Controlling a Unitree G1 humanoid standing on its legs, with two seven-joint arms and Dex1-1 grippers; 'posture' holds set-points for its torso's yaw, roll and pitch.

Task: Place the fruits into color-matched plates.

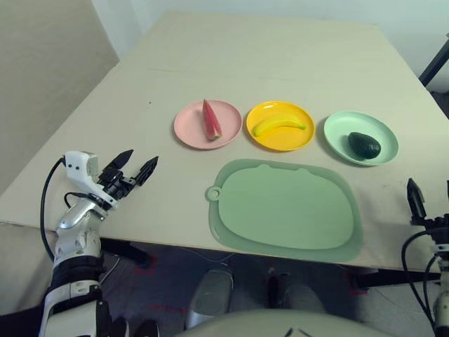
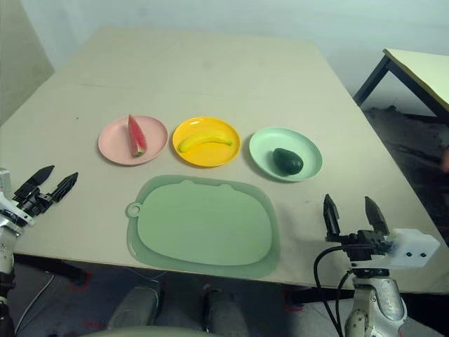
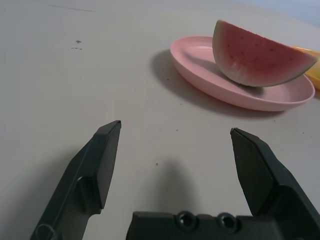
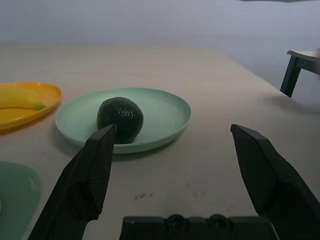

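Fruits all sit in matching plates: watermelon wedge (image 1: 211, 119) lies on pink plate (image 1: 189, 128), banana (image 1: 279, 124) on yellow-orange plate (image 1: 280, 141), avocado (image 1: 364, 145) on mint green plate (image 1: 339, 128). The 3 plates form a row across the table (image 1: 245, 63), pink at robot's left, yellow-orange in the middle, green at right, just beside each other w/o touching. Large green cutting mat (image 1: 284, 208) lies on the near side of the row, bare, its small tab w/ hole pointing to robot's left.

Left gripper (image 1: 130, 169) is over the table's near left corner area, fingers spread wide, nothing between them. In the left wrist view its fingertips (image 3: 111, 131) point toward the pink plate; plate + wedge lie ahead of the fingers and off toward the right finger, well apart from the tips. Wedge stands on its rind edge, red flesh facing the cam.

Right gripper (image 2: 349, 210) is near the table's near right edge, fingers also spread, holding nothing. In the right wrist view the green plate is ahead of the fingers, avocado lined up just past the left fingertip (image 4: 104, 137); apart from it, not touching. Edge of yellow-orange plate w/ banana tip shows further to that same side, corner of the mat nearer in. Another table's leg (image 2: 370, 77) stands beyond the right side.
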